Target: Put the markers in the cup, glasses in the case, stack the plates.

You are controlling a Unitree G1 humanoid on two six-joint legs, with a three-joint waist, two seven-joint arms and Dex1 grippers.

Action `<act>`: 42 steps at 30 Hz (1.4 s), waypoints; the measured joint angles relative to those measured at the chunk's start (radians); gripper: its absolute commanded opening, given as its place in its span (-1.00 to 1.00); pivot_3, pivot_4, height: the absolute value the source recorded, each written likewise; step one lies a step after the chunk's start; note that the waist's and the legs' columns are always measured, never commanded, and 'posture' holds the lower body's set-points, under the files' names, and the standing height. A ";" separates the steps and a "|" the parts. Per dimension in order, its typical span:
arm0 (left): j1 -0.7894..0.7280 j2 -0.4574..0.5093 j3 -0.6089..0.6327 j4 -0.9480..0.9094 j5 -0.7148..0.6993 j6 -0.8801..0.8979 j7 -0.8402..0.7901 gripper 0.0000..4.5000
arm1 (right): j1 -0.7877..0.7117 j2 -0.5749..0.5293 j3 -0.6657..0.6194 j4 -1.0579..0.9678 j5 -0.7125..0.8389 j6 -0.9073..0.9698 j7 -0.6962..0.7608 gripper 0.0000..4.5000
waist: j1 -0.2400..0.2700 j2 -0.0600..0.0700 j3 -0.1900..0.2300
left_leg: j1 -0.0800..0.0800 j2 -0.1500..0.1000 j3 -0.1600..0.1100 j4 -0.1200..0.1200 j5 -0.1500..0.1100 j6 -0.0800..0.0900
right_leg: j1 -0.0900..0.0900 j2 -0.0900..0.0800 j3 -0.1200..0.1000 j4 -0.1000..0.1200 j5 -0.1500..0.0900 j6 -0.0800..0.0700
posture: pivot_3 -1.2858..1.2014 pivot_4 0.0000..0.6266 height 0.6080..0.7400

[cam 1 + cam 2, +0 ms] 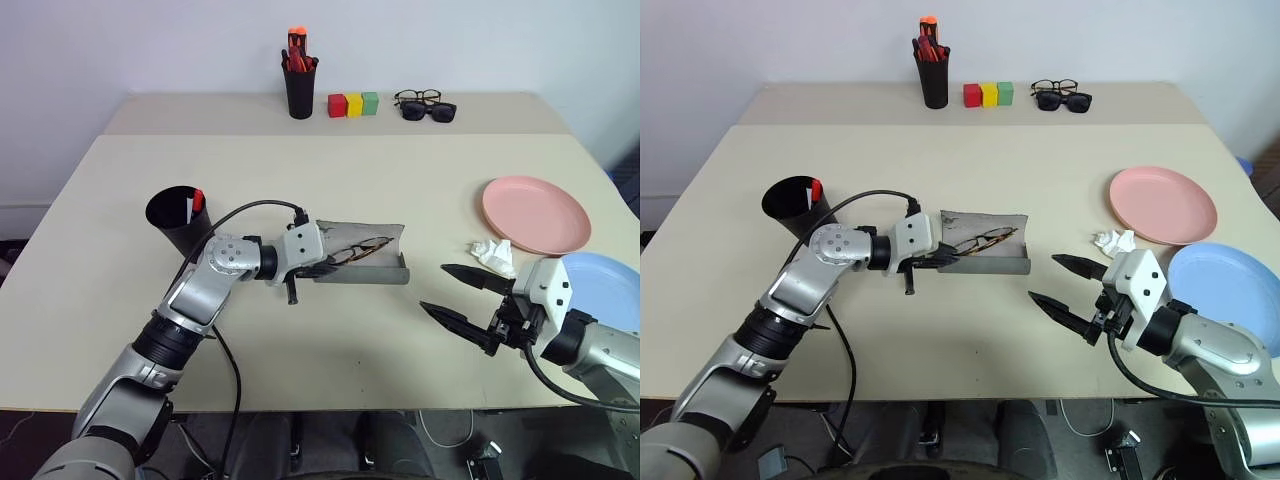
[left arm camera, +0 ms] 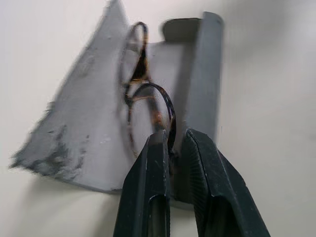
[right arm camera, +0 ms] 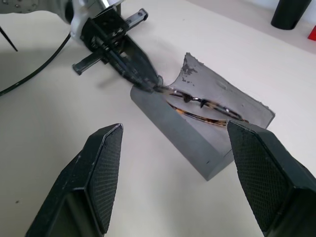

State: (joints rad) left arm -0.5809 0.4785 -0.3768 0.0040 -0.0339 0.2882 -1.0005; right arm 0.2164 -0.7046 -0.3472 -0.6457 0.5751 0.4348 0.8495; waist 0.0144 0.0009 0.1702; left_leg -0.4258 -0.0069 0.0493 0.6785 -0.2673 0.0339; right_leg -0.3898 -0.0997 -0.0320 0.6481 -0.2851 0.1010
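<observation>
I've got the glasses (image 3: pixel 200 104) lying in the open case (image 1: pixel 362 258) at mid-table, their near end right at my left gripper (image 1: pixel 318 268). Thin dark mottled rims, clear lenses; the case is grey felt, its lid ragged at the edge. My left fingers (image 2: pixel 150 187) are pinched narrow on the frame's end. My right gripper (image 1: pixel 458 296) hovers well to the side, fingers spread wide, holding nothing.

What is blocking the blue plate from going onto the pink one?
Nothing sits on either. The blue plate lies beside the pink plate; a crumpled white tissue lies at the pink rim, and the open right gripper hangs nearby.
</observation>
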 measured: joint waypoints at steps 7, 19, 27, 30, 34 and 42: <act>-0.005 -0.015 -0.031 0.005 0.006 -0.083 -0.050 -0.74 | -0.001 0.000 0.015 0.003 -0.002 -0.001 0.000 0.52 | 0.001 0.000 0.000 | 0.000 0.000 0.000 0.000 0.000 0.000 | 0.000 -0.001 0.000 0.000 0.000 0.000 | 0.03 -0.52 1.00; -0.072 -0.055 -0.067 0.118 0.073 -0.245 -0.072 -0.74 | -0.003 0.000 0.037 -0.003 -0.001 0.007 -0.040 0.52 | 0.000 0.000 0.000 | -0.001 -0.001 0.000 0.000 -0.001 0.001 | 0.000 -0.001 0.000 0.000 0.000 0.000 | 0.03 -0.52 1.00; -0.188 -0.024 -0.077 0.314 0.138 -0.445 -0.086 -0.74 | -0.030 0.000 0.048 0.022 -0.003 -0.002 -0.029 0.52 | -0.001 0.000 0.000 | 0.000 0.000 0.000 0.000 -0.001 0.001 | 0.000 0.000 0.000 0.000 0.000 0.000 | 0.03 -0.52 1.00; -0.225 -0.017 -0.076 0.378 0.152 -0.503 -0.092 -0.74 | -0.041 0.000 0.056 0.031 -0.004 -0.004 -0.029 0.52 | -0.001 0.000 0.000 | -0.001 0.000 0.000 0.001 -0.001 0.001 | 0.000 0.001 0.000 0.000 0.000 0.000 | 0.03 -0.52 1.00; -0.251 -0.005 -0.060 0.419 0.140 -0.531 -0.126 -0.74 | -0.052 0.000 0.060 0.040 -0.004 -0.004 -0.030 0.52 | -0.001 0.000 0.000 | -0.001 0.000 0.001 0.001 -0.001 0.001 | 0.000 0.001 0.000 0.000 0.000 0.000 | 0.03 -0.52 1.00; -0.248 -0.029 0.082 0.266 -0.080 -0.270 -0.189 -0.74 | -0.014 0.000 0.058 0.041 -0.008 -0.029 -0.018 0.52 | 0.000 -0.001 0.001 | -0.001 0.000 0.000 0.003 -0.001 0.002 | 0.001 0.002 0.000 0.000 0.000 0.001 | 0.03 -0.52 1.00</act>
State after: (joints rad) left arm -0.8285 0.4494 -0.2944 0.2702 -0.1140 0.0184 -1.1895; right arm 0.2021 -0.7045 -0.2896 -0.6047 0.5676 0.4061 0.8313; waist 0.0141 -0.0005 0.1711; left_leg -0.4270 -0.0073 0.0498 0.6815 -0.2685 0.0360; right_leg -0.3892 -0.0979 -0.0325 0.6485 -0.2849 0.1015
